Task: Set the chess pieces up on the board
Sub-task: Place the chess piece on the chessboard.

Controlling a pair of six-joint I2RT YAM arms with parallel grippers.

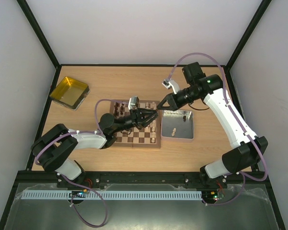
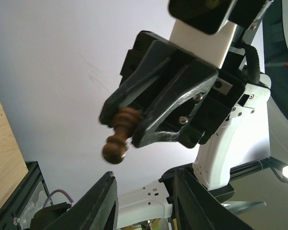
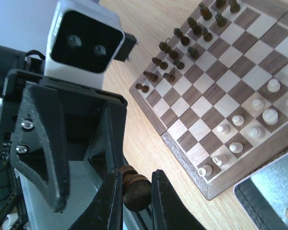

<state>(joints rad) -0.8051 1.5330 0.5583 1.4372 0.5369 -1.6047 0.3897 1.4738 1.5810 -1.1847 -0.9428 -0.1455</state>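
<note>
Far left on the table sits a yellow tray (image 1: 69, 92), well apart from the action. The left gripper (image 2: 144, 187) reaches over the board (image 1: 141, 136) with its fingers partly open and nothing between them. It faces the right gripper (image 3: 135, 181), which meets it in the air above the board's right side.

The right gripper is pinched tight on one dark chess piece (image 2: 118, 139). It grips the base end, and the rounded head sticks out toward the left gripper's open fingers. On the board below, dark pieces (image 3: 170, 62) stand along one edge and pale pieces (image 3: 251, 124) along the opposite one. The grey tray (image 1: 177, 137), just beside the board on the right, holds a few more.

This looks like a handover, and the timing is the risk. If the right fingers let go before the left ones close, the piece would fall and could knock over the standing rows. The exposed head is small and round, so an off-centre pinch could squeeze it out sideways. The two grippers are close enough to bump each other.
</note>
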